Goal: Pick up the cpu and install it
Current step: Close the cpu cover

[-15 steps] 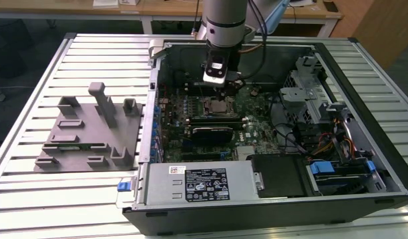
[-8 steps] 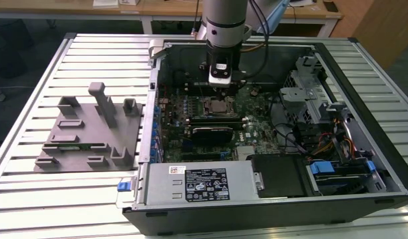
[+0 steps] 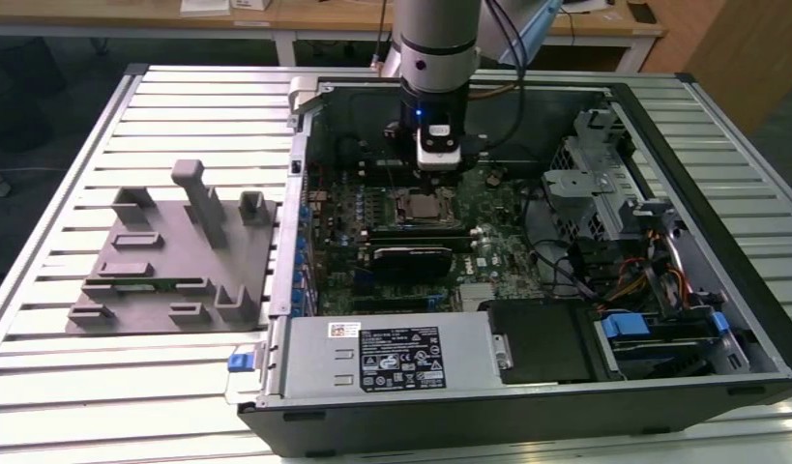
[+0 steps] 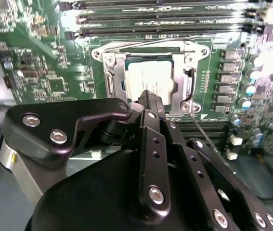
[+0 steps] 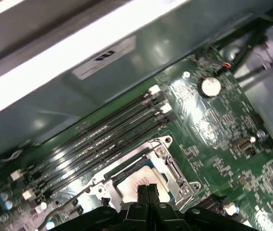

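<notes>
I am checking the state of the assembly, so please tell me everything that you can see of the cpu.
The cpu is a small flat square chip with a pale silver lid that looks like metal. It lies flat on the green motherboard, inside a silver metal socket frame that surrounds it, next to the long memory slots. The gripper, fingers shut, hangs with its tip over one edge of the chip; whether it touches the lid cannot be told.
</notes>
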